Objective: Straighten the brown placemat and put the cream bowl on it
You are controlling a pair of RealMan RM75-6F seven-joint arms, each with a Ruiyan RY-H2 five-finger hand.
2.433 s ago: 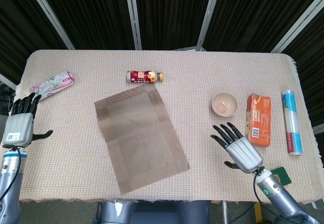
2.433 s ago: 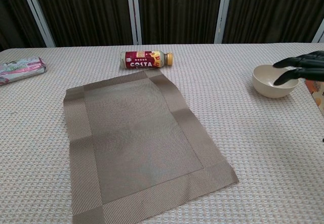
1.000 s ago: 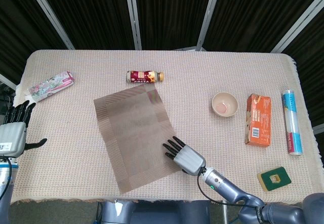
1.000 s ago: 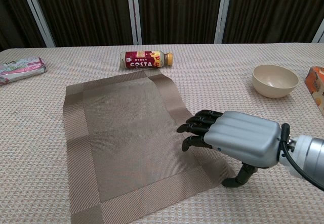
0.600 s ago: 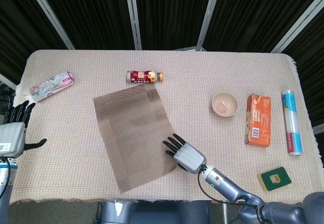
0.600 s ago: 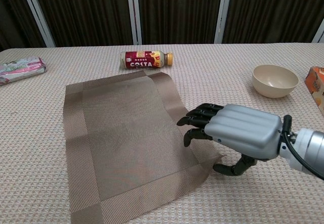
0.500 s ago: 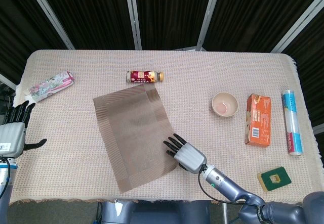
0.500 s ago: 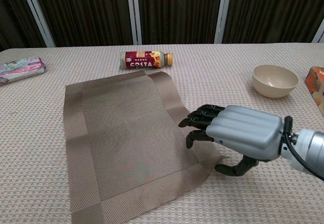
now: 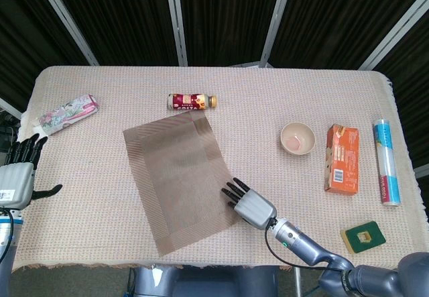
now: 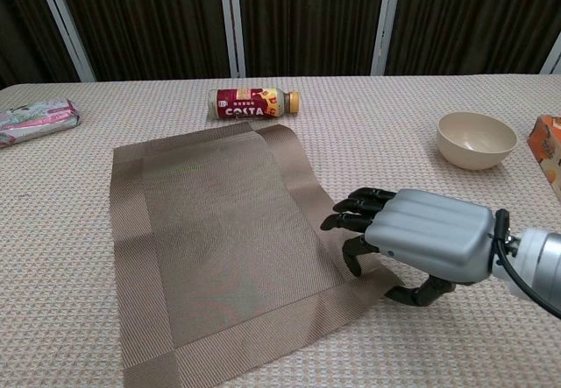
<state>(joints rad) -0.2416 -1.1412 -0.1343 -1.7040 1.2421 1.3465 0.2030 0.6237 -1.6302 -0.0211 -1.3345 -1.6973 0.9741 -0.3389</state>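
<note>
Right hand (image 9: 249, 204) palm down, fingers apart, fingertips (image 10: 344, 221) resting on the near right corner of the brown placemat (image 9: 179, 180), itself lying skewed. Cream bowl (image 9: 297, 138) well right of the placemat. Left hand (image 9: 18, 176) spread, far left of the placemat.

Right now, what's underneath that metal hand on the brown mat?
The right hand sits over the near right corner of the brown placemat, its dark fingers on the border. Whether the palm presses the mat is hidden by the hand itself.
</note>
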